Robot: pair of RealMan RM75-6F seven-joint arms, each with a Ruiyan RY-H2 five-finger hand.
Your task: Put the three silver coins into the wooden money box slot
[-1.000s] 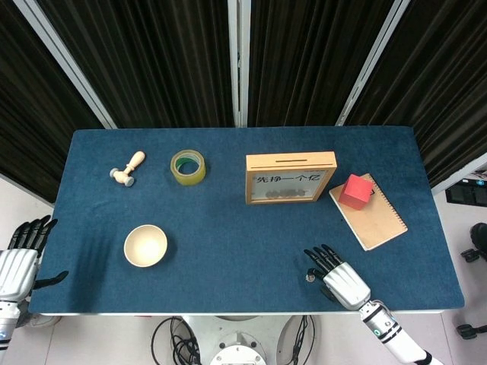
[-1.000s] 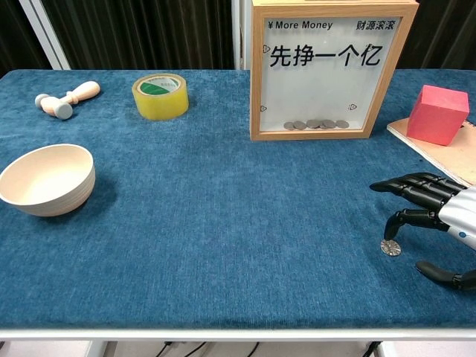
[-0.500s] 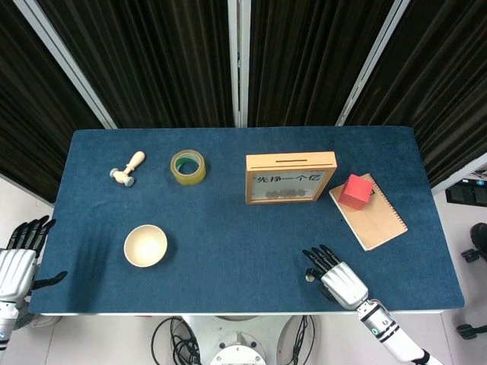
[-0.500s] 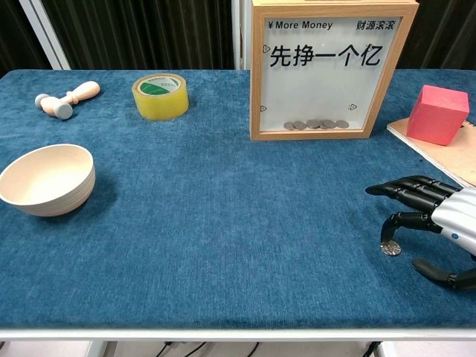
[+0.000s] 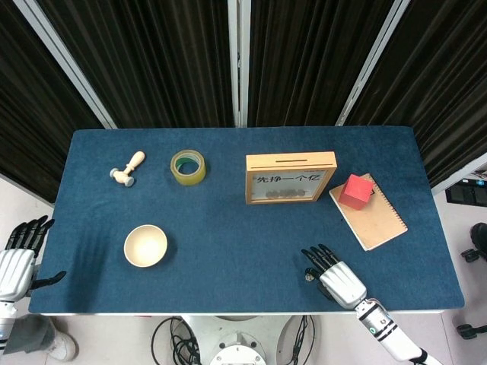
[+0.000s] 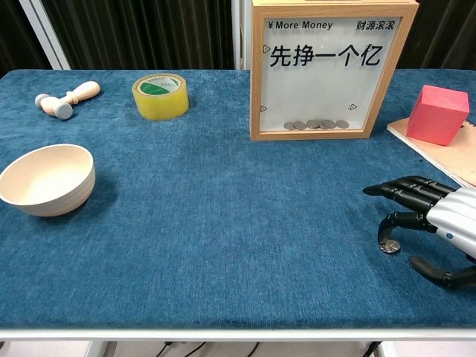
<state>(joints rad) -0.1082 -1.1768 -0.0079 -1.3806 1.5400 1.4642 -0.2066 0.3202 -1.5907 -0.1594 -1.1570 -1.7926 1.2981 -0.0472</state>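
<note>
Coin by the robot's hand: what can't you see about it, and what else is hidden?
- Coin: chest view, a fingertip of the right hand covers part; contact unclear. Head view: too small.
- Coins in the money box: they overlap, so no sure count.
- Money box slot: top cut off in chest view.
- Left hand: head view only, cut off by the edge.
</note>
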